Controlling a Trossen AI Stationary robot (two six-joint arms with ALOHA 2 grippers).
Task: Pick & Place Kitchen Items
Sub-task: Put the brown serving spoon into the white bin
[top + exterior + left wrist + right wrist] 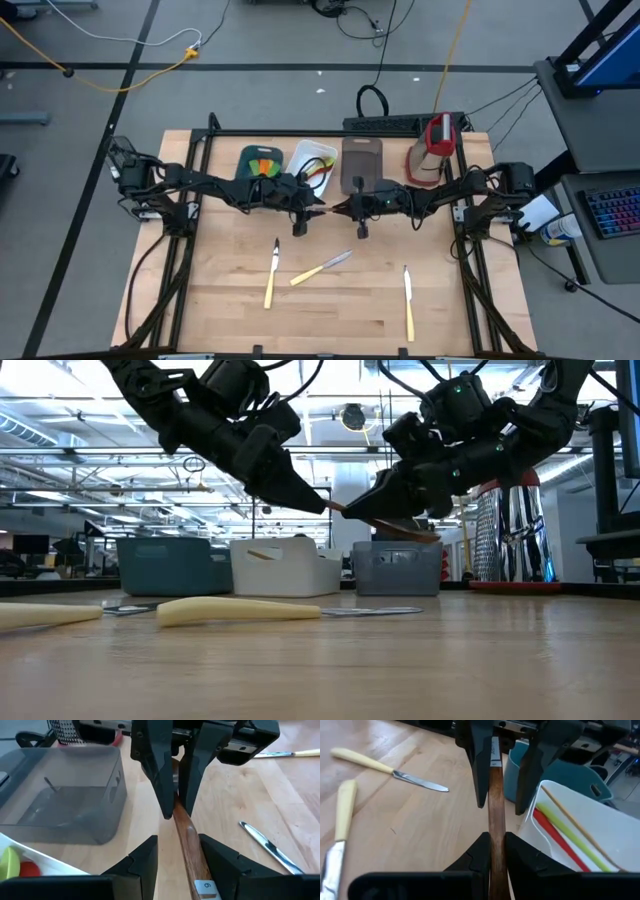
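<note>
The right gripper [493, 851] is closing tightly on a wooden spoon [495, 805], holding it in the air above the middle of the table [340, 310], just near the grey-brown tray [362, 163]. The left gripper [177, 855] is facing it with fingers spread on both sides of the same handle, not pressing it. The high view is showing three pale-handled knives [321, 268] lying nearer, while the right wrist view is showing red and yellow utensils [565, 837] inside the white tray [620, 832].
</note>
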